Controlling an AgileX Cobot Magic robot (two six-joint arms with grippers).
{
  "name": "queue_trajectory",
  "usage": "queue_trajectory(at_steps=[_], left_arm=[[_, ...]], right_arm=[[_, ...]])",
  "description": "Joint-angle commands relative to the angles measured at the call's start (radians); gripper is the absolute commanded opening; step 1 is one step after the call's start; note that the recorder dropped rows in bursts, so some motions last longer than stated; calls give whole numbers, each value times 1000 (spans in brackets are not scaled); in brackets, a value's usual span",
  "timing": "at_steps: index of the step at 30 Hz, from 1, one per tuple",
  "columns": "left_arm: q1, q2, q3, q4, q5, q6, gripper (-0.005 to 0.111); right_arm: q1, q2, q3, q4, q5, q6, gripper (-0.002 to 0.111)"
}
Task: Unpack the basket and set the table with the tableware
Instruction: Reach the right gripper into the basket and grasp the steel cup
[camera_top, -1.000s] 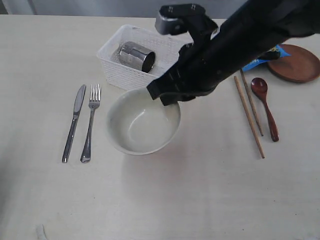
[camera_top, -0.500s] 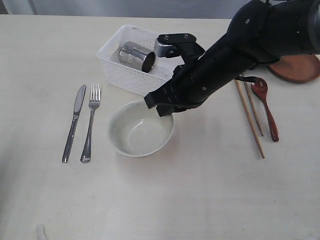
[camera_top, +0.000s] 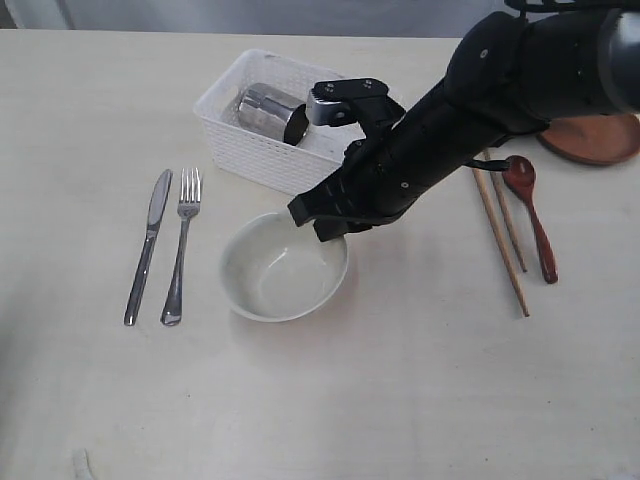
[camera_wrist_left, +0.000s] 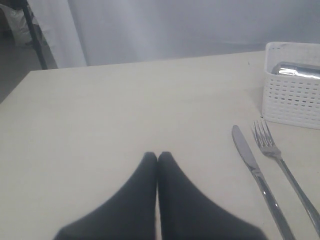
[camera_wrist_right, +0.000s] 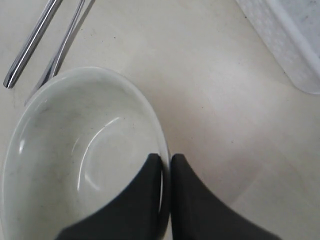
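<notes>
Two right fingers (camera_wrist_right: 141, 200) pinch the bowl (camera_wrist_right: 75, 145) rim, one inside.

Glossy glaze is noted on bowl (camera_top: 270, 285) in matt right gripper (camera_top: 322, 222); polished steel knife (camera_top: 148, 240), fork (camera_top: 180, 250) near it; matt counter (camera_top: 400, 380).

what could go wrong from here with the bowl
1. The right gripper is shut on one edge of the bowl, one finger inside the rim and one outside. If the arm pulls away before opening, the bowl may tip or drag.
2. The fork lies close beside the bowl, so a slide that way could knock it askew.
3. The mug lies on its side in the basket and may roll when grasped.
</notes>
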Motion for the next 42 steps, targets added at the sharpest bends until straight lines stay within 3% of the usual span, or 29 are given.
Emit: queue_trajectory(at_steps=[1, 20, 23, 29, 37, 42], left_arm=[[-6, -2, 2, 4, -1, -2, 0], [-6, -2, 2, -4, -1, -2, 0], [-6, -2, 2, -4, -1, -2, 0], [-6, -2, 2, -4, -1, -2, 0], [-6, -2, 2, -4, -1, -2, 0], [-6, -2, 2, -4, -1, -2, 0]], right_arm=[[-3, -3, -1, -29, -1, -10, 0], [-3, 31, 11, -9, -91, 5, 0], [-3, 43, 11, -22, -113, 5, 8], [-3, 39, -7, -45, -123, 5, 37], [-3, -58, -175, -309, 44, 250, 39], [-3, -83, -325, -428, 51, 408, 38]])
